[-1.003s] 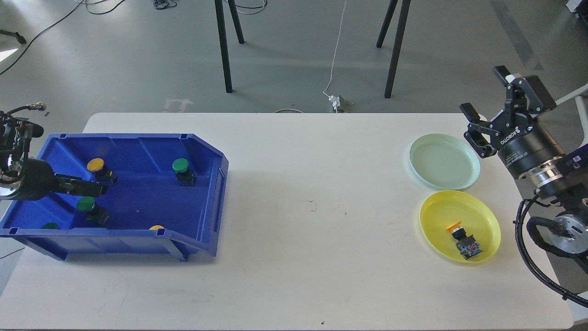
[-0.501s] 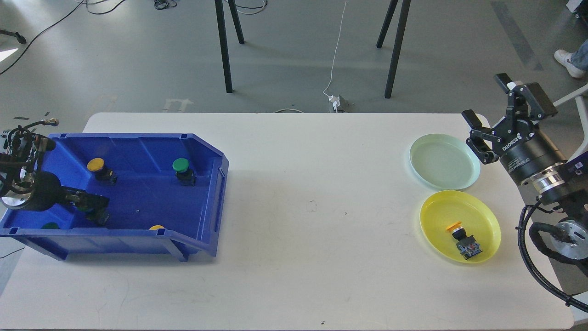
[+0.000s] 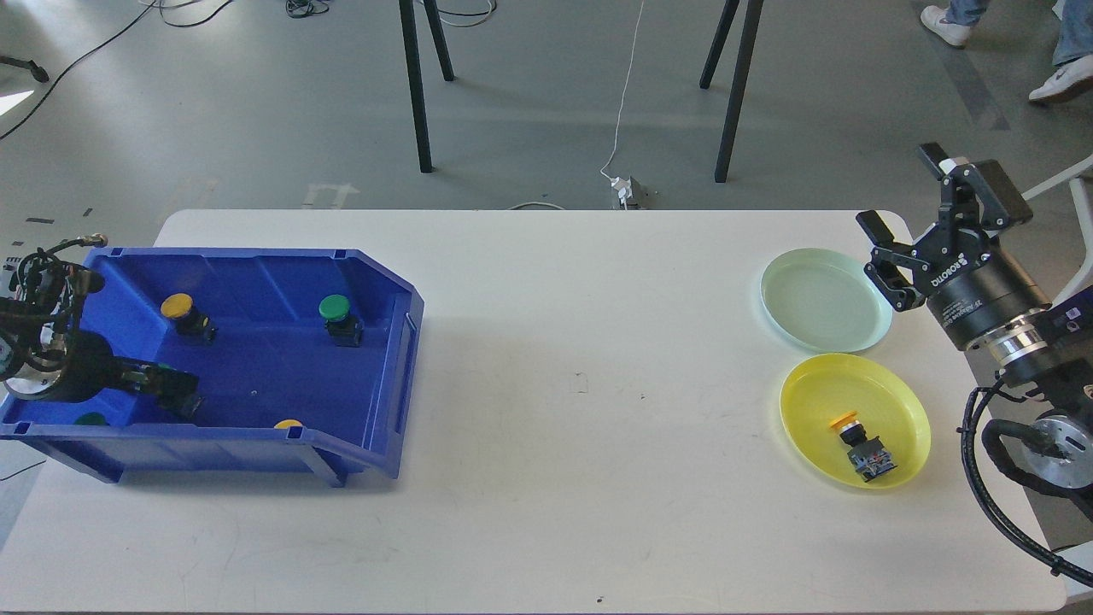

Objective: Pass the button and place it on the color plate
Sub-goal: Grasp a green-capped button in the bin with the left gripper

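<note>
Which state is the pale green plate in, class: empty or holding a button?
Empty. The pale green plate shows only bare surface; the one delivered button lies in the yellow plate.

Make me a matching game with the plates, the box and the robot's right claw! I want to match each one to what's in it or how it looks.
Things:
1. yellow plate
2. pale green plate
3. blue box
4. right gripper

Descriptions:
A. holds several buttons with green and yellow tops
B. holds nothing
C. open, up in the air past the plates
D. holds one button with a yellow top

Pairs: 1-D, 2-B, 3-A, 4-C
</note>
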Controlling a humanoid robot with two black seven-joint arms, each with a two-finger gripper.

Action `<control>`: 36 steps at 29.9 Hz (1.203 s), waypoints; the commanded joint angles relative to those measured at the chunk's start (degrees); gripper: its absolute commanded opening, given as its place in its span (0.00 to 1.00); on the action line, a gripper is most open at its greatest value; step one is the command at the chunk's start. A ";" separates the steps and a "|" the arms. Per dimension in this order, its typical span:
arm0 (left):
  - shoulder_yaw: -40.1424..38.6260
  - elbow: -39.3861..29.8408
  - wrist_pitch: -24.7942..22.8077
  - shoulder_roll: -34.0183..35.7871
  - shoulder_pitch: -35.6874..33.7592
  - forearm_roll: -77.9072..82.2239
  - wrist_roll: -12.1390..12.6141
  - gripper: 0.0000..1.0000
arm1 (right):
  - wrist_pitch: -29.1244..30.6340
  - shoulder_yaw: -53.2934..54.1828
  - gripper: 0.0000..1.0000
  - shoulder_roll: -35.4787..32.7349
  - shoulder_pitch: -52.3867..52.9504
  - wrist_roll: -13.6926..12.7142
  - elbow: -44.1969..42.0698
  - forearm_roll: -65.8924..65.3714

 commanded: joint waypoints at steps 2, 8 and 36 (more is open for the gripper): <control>0.01 0.28 0.02 -0.08 0.06 0.18 0.01 0.94 | 0.58 0.08 0.98 0.00 -0.24 0.00 -0.02 0.00; 0.01 0.37 0.02 -0.17 -0.03 0.27 0.01 0.89 | 0.67 0.17 0.98 0.00 -0.60 0.00 -0.02 0.00; 0.18 -0.25 2.92 -0.26 1.02 0.88 0.01 0.22 | 0.67 0.34 0.98 -0.09 -2.00 0.00 0.07 0.00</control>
